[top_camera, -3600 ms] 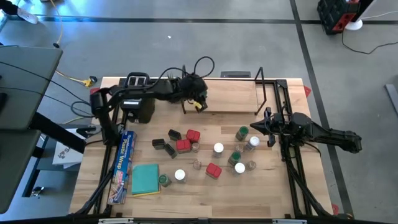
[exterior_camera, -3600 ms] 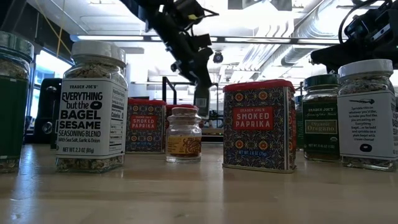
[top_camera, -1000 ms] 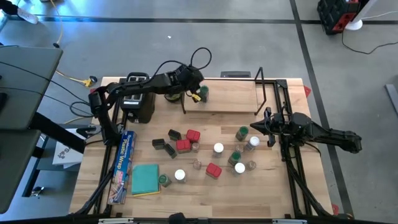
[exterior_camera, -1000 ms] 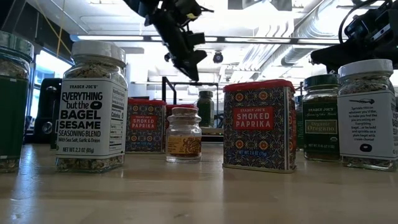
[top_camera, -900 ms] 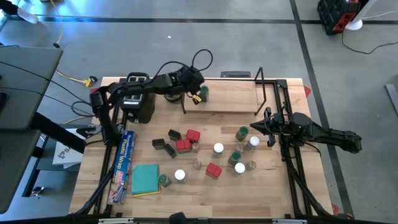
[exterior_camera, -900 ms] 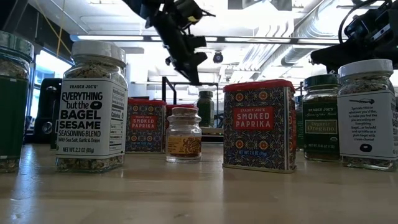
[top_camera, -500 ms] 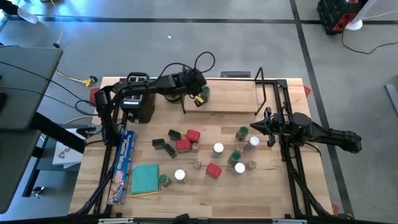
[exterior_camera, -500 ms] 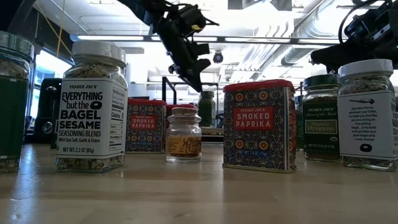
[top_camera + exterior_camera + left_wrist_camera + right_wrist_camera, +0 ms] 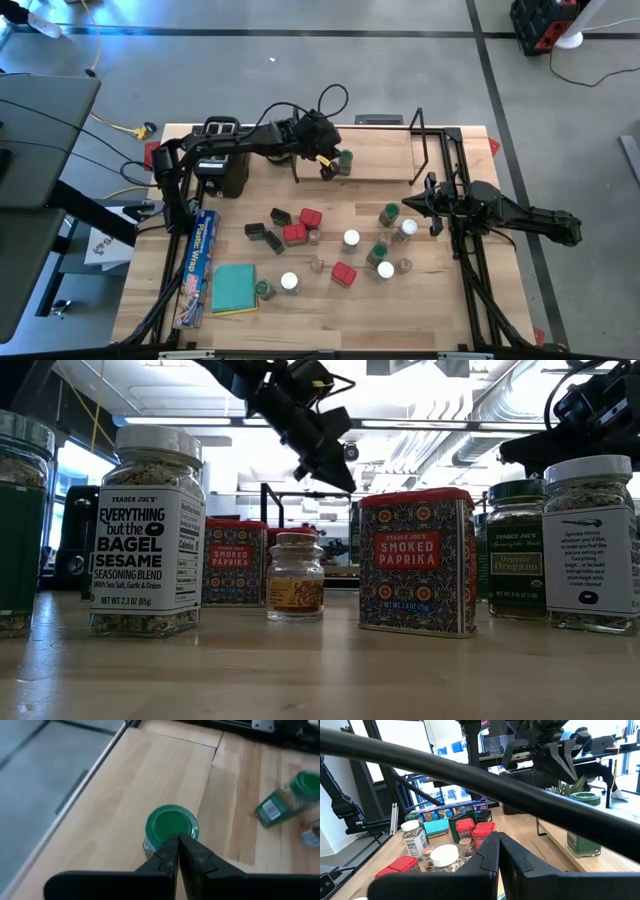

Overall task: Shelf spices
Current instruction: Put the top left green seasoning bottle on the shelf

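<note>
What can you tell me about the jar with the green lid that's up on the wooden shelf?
The green-lidded jar stands upright on the light-wood shelf, near its front edge and toward its left end. It is small, with a round, flat, shiny green lid and a clear body with a label, too small to read. The left end effector hangs just over it with its fingers shut together, not gripping it. It is the only spice jar on the shelf.

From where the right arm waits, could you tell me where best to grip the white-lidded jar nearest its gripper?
Probably by the round lid of the white-lidded jar, coming straight down. It stands upright, and a green-lidded jar crowds one side. The right gripper is shut and would open first.
</note>
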Action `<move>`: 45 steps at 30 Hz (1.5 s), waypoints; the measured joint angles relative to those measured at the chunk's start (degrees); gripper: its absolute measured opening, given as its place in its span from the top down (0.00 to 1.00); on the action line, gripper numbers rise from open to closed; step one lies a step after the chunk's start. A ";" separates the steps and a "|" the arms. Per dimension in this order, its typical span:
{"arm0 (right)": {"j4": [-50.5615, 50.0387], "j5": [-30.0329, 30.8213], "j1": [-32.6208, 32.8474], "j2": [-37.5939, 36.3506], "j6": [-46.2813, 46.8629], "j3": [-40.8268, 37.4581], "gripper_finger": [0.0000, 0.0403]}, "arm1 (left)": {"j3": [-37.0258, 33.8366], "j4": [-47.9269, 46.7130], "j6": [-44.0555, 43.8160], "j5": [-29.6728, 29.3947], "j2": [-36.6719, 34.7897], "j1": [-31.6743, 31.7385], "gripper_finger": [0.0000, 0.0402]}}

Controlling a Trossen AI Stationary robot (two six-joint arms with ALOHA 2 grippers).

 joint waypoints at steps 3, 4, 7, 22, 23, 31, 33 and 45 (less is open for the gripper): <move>0.00 0.00 0.01 0.00 0.01 0.00 1.00 | 0.00 -0.05 5.22 -0.30 0.00 -0.63 0.92; 0.00 0.00 0.00 0.00 0.01 0.00 1.00 | 0.00 -0.05 7.37 -0.30 0.00 -0.85 0.89; 0.00 0.00 0.00 0.00 0.01 0.00 1.00 | 0.00 -0.76 14.71 -0.29 0.00 -1.34 0.77; 0.00 0.00 0.01 0.02 0.01 0.00 1.00 | 0.00 1.33 20.35 -0.41 2.86 -1.04 0.18; 0.00 0.00 0.01 0.02 0.01 0.00 1.00 | -0.02 1.83 20.93 -0.53 3.45 -1.04 0.18; 0.00 0.00 -0.01 0.02 0.01 0.00 1.00 | -0.02 6.54 20.15 -0.39 6.37 -1.04 0.20; 0.00 0.00 0.01 0.02 0.01 0.00 1.00 | 0.02 8.22 19.74 -0.30 6.62 -0.88 0.21; 0.00 0.00 0.01 0.00 0.01 0.00 1.00 | 0.02 10.22 16.59 1.27 8.07 -0.12 0.31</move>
